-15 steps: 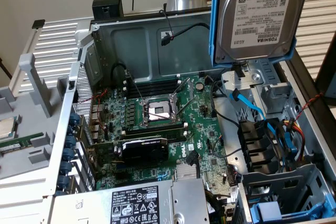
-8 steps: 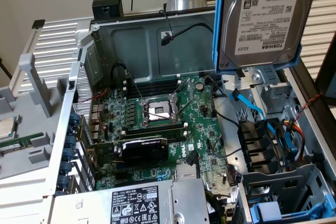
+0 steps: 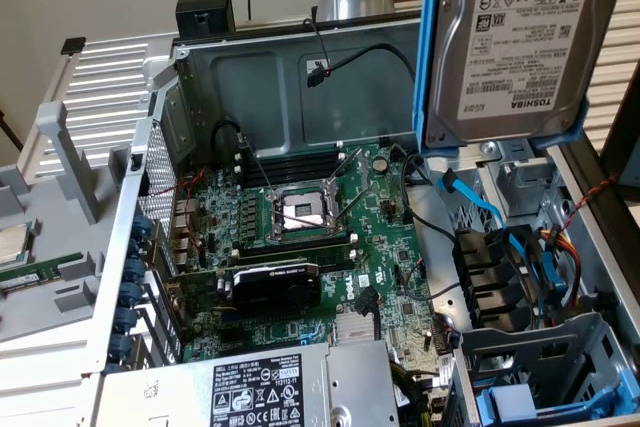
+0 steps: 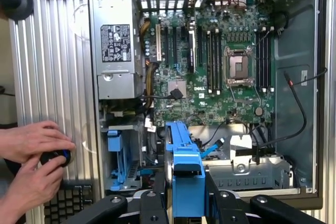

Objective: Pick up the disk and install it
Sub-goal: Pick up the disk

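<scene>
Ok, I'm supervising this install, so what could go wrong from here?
The gripper holds the disk above the open case; a slip might drop it on the motherboard or bare CPU socket. The loose blue cable by the drive cage could snag it. A person's hands are close beside the case.

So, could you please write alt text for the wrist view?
The gripper holds the disk edge-on above an open computer case with its motherboard exposed. Beside the case, a person's hands hold a small black object.
</scene>
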Controlling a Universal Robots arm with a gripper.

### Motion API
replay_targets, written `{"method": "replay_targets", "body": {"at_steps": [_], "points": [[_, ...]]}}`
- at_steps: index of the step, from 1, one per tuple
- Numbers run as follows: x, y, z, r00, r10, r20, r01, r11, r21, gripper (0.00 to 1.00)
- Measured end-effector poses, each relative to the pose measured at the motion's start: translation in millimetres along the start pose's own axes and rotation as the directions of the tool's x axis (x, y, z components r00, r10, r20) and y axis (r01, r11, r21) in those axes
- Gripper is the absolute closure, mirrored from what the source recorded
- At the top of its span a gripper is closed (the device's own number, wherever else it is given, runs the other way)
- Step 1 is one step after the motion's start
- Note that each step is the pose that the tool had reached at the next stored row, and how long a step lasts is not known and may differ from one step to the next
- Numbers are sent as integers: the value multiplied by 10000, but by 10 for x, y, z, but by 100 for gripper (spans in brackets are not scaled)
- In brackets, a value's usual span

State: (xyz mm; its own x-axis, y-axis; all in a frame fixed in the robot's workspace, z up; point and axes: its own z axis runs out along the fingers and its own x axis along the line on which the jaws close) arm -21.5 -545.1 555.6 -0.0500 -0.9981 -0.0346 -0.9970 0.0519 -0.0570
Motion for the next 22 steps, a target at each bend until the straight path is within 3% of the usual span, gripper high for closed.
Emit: {"method": "replay_targets", "body": {"at_steps": [11,22], "points": [[47,-118,-4,10000,36,-2,-36,10000,2,64],[106,-229,-142,10000,50,6,-50,10000,2,64]]}}
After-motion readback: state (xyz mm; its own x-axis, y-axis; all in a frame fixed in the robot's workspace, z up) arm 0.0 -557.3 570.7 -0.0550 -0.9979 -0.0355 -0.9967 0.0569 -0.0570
